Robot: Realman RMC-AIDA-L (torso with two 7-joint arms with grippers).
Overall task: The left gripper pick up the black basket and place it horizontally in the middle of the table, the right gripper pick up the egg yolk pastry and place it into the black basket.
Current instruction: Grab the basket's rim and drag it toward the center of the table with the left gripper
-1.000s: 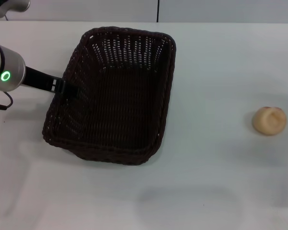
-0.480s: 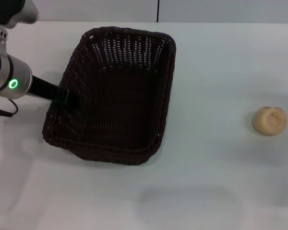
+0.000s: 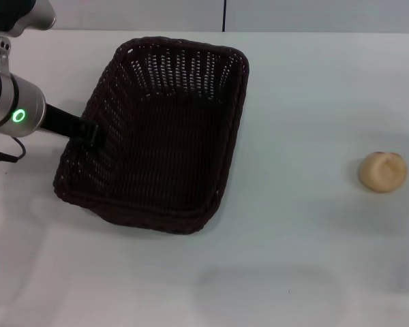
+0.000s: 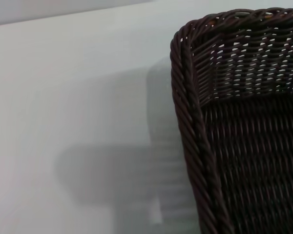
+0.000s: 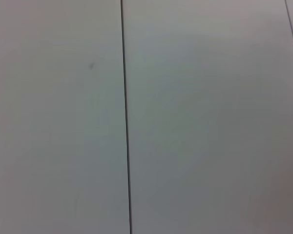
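The woven wicker basket (image 3: 153, 133), rectangular with a rolled rim, sits left of centre on the smooth white table (image 3: 307, 259). The left gripper (image 3: 92, 133) is closing on its left rim; its near end has swung leftward. The round pastry (image 3: 382, 171) lies far right.

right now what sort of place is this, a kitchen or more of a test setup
Probably a robot test bench, not a kitchen: a plain white table holds only a dark wicker basket and one small pastry, and the left gripper is at the basket's rim. No kitchen fittings show.
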